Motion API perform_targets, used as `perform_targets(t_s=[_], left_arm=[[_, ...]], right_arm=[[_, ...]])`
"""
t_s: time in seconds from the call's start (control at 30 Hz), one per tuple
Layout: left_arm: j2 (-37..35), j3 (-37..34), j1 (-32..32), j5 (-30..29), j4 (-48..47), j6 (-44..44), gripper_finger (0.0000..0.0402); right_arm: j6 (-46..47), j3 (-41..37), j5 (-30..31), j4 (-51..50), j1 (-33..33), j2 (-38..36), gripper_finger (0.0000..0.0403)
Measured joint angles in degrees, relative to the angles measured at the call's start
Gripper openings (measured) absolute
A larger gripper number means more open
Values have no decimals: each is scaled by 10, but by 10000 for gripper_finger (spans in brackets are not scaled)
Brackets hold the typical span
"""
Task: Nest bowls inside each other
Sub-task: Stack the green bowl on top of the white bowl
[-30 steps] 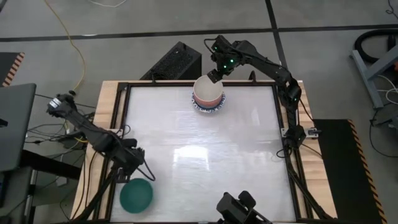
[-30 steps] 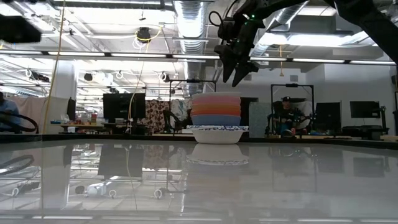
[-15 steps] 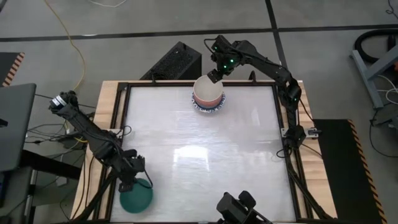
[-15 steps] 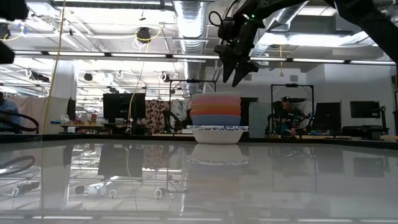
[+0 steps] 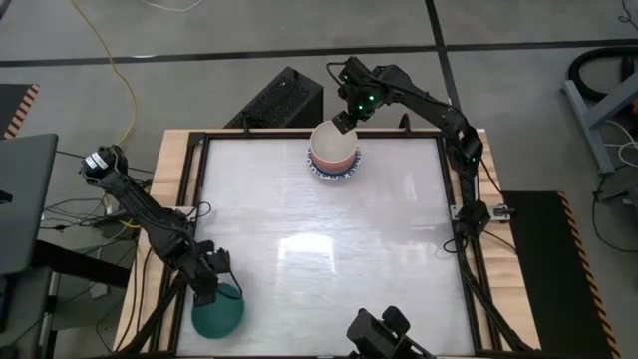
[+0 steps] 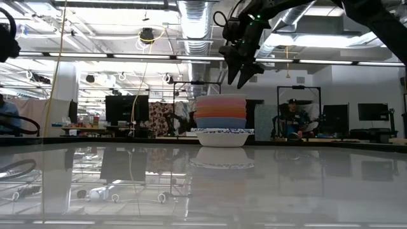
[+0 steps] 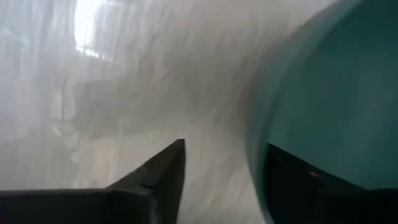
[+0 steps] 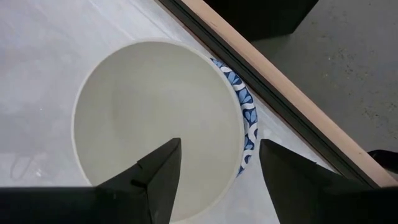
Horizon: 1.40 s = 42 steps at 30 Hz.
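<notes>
- Your left pincer (image 5: 211,294) straddles the teal bowl (image 5: 219,312)'s rim, one finger inside, jaws part open, not yet gripping. Close squarely before lifting.
- Your right pincer (image 5: 343,122) hovers part open, empty, just above the stack of bowls (image 5: 333,152); clear it away.

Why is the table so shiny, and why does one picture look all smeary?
Low view: the glossy white table mirrors the ceiling lights and the stack of round bowls. Left wrist view: the round teal bowl is close up and blurred. High view: pale glare mid-table.
</notes>
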Motion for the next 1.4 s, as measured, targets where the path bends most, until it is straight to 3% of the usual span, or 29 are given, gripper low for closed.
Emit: perform_targets(t_s=[0.27,0.53,0.73,0.97,1.07,1.23,1.4], left_arm=[[0,-1,28,-3,-6,-14,14],[0,-1,81,-36,-10,-36,2],[-1,-1,148,-97,-38,-55,1],[-7,-1,274,-248,-37,-141,0],[-14,-1,335,-326,14,-164,0],[-22,2,417,-462,165,-80,0],[-20,41,478,-541,301,102,0]], right_arm=[[0,0,0,3,2,-3,239],[0,20,2,-7,-1,-3,239],[18,66,3,-24,-17,-4,239],[18,117,2,-52,-18,-4,239],[5,126,3,-44,-3,-6,239],[-9,123,3,-24,37,-10,239],[-16,123,8,17,97,-10,239]])
